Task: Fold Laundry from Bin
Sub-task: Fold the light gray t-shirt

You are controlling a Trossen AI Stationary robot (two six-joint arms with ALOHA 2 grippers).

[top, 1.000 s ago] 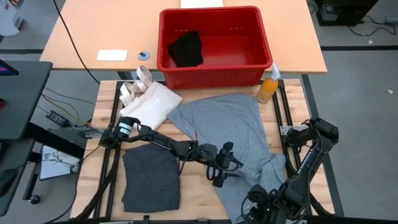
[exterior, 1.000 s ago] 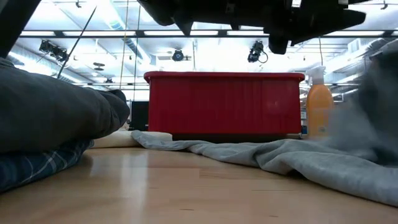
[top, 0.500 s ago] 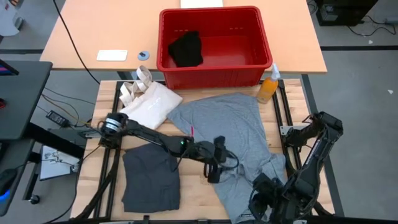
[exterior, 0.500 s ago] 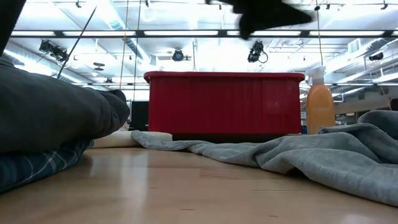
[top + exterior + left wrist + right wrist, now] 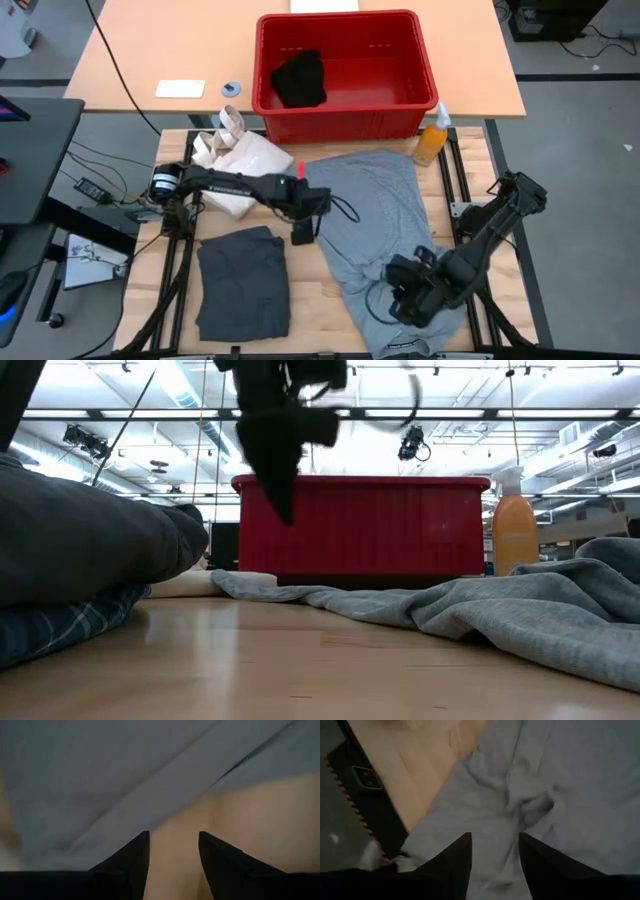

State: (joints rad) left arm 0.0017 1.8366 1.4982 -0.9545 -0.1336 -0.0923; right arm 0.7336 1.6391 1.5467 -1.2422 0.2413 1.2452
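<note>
Left gripper (image 5: 302, 234), your jaws apart and empty, has withdrawn to the light grey shirt (image 5: 385, 215)'s left edge at frame centre, while the right gripper (image 5: 400, 300) hovers open lower right, fold unstarted.

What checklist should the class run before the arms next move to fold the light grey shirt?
1. Light grey shirt out of the red bin, on the table: ok.
2. Shirt lying flat: not ok, rumpled at its near end.
3. Left end effector at the shirt's left edge, empty: ok.
4. Right end effector over the near end: ok; grip on the cloth: none.
5. Black garment in the bin: ok.
</note>
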